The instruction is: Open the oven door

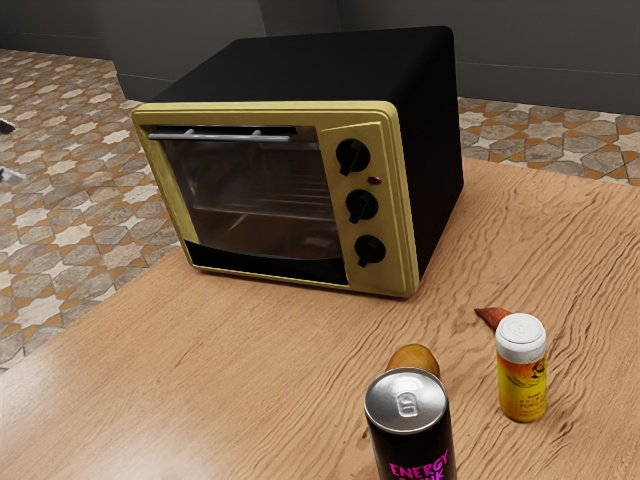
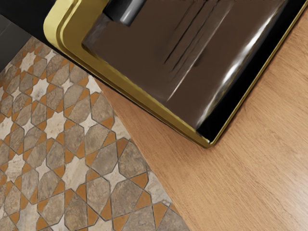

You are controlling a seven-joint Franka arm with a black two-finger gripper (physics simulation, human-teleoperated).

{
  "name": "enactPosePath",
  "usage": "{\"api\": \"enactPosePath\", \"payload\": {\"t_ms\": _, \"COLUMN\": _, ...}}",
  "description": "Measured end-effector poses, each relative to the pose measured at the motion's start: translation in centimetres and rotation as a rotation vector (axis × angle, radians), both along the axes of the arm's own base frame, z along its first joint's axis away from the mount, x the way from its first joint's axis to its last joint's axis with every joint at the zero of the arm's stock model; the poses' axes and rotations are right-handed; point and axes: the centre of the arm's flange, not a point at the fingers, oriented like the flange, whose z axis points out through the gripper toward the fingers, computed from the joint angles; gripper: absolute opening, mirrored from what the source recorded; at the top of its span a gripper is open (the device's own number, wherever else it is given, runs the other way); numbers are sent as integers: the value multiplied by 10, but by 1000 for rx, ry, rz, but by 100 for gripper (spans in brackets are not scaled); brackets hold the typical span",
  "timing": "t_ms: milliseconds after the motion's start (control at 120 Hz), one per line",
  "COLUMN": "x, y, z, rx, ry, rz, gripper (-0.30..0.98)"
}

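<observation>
Fingers stand open at the exterior view's left edge, apart from the oven door, which is shut, its handle across the top. The oven sits at the worktop's far left corner, exterior view. Away from that corner stand a drink can, a brownish round thing touching or just behind it, and a white-capped yellow bottle.

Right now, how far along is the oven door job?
No opening looks done: the door sits closed in the front of the oven. What seems in hand is the approach: the wrist view faces the door and one end of its handle, which nothing grips. Left to do: take hold of the handle, then swing the door open.
</observation>
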Motion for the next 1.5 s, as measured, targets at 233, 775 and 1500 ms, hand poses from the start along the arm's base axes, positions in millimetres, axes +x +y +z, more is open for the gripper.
{"api": "enactPosePath", "payload": {"t_ms": 233, "x": 54, "y": -2, "z": 5, "rx": 72, "ry": 26, "rz": -138, "gripper": 69}}
{"api": "enactPosePath", "payload": {"t_ms": 775, "x": 124, "y": -96, "z": 21, "rx": 144, "ry": 72, "rz": -373, "gripper": 69}}
{"api": "enactPosePath", "payload": {"t_ms": 1500, "x": 116, "y": -140, "z": 50, "rx": 123, "ry": 185, "rz": -433, "gripper": 68}}
